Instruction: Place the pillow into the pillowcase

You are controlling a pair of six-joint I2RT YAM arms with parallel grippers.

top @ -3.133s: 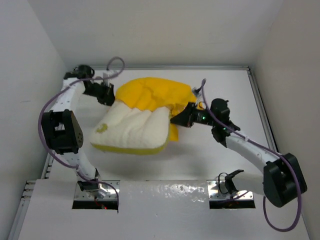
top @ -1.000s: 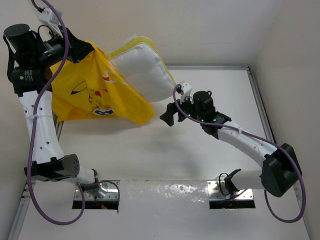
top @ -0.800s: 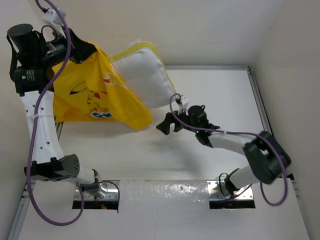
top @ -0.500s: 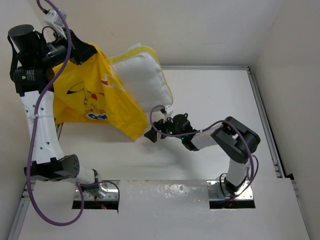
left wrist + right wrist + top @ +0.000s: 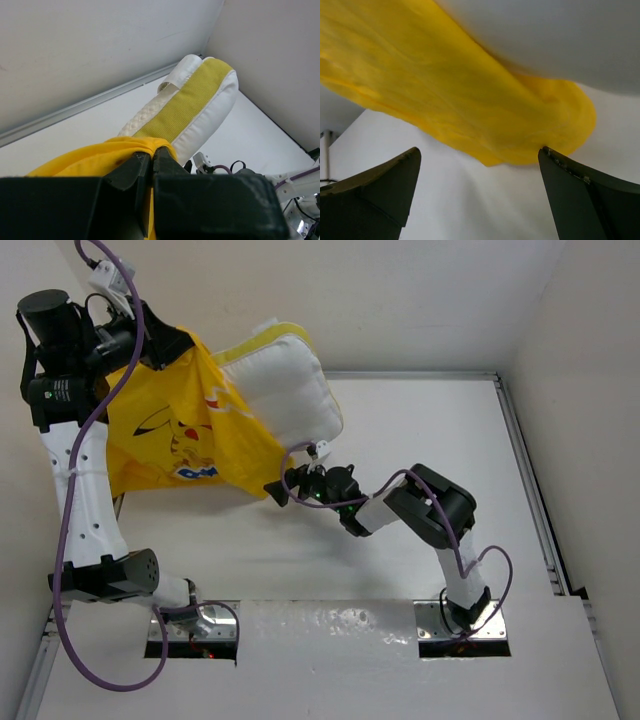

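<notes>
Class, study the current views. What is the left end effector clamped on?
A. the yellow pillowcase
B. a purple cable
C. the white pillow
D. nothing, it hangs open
A: the left wrist view shows the left end effector pinching bunched yellow pillowcase fabric, the pillow sticking out beyond it.

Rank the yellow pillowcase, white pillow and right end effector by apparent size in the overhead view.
1. pillowcase
2. pillow, partly covered by it
3. right end effector, clearly smallest
The first two hang raised toward the camera, so they may look oversized.
</notes>
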